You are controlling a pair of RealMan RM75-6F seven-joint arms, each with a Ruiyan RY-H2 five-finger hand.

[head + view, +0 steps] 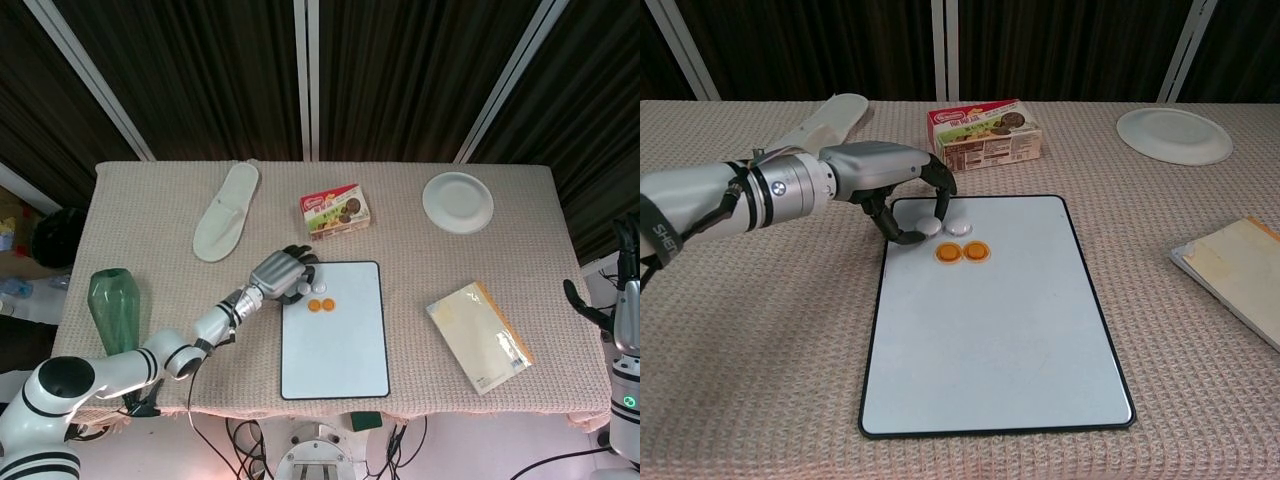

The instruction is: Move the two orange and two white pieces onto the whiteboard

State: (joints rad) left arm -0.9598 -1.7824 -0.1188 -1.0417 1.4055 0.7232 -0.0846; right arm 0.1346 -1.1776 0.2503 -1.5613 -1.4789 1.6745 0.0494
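The whiteboard lies flat in the middle of the table. Two orange pieces sit side by side near its top left corner, and they also show in the head view. One white piece lies just above them on the board. My left hand curls over the board's top left corner and pinches the other white piece between thumb and a fingertip, low at the board's surface. My right hand hangs off the table's right edge, fingers apart, holding nothing.
A white slipper lies at the back left, a snack box behind the whiteboard, and a white plate at the back right. A green glass vase stands at the left edge. A tan packet lies right of the board.
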